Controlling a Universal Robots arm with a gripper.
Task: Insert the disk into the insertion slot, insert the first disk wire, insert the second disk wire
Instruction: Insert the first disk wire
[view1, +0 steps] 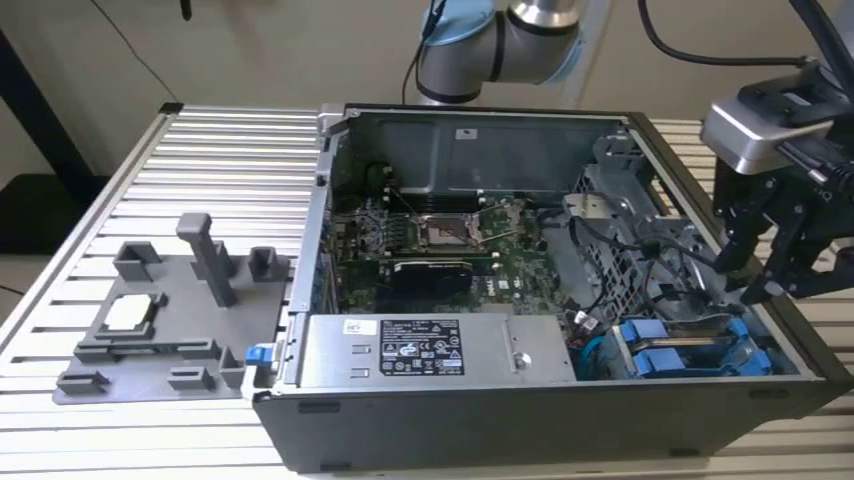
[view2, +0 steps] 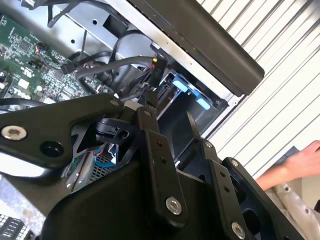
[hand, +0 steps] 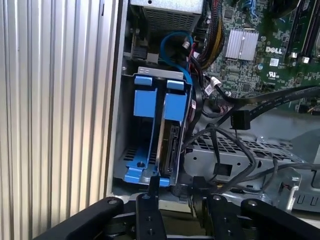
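Note:
The disk (hand: 169, 150) sits on edge in its blue carrier (hand: 175, 106) inside the insertion slot (hand: 156, 73) of the grey drive cage, connector edge facing out. In the exterior view the blue carriers (view1: 678, 350) show at the case's near right corner. My gripper (view1: 758, 272) hangs above that corner, open, nothing between its fingers. In both wrist views its black fingers (hand: 151, 186) (view2: 150, 107) are spread just off the cage. A loose black wire with a connector (hand: 239, 119) (view2: 156, 70) lies beside the cage, unplugged and close to one fingertip.
The open computer case (view1: 534, 420) lies on a slatted metal table (view1: 227, 150). A silver power-supply box (view1: 414, 350) sits beside the cage. A grey fixture tray (view1: 160, 320) stands at the exterior view's left. A person's hand (view2: 300, 160) shows beyond the case.

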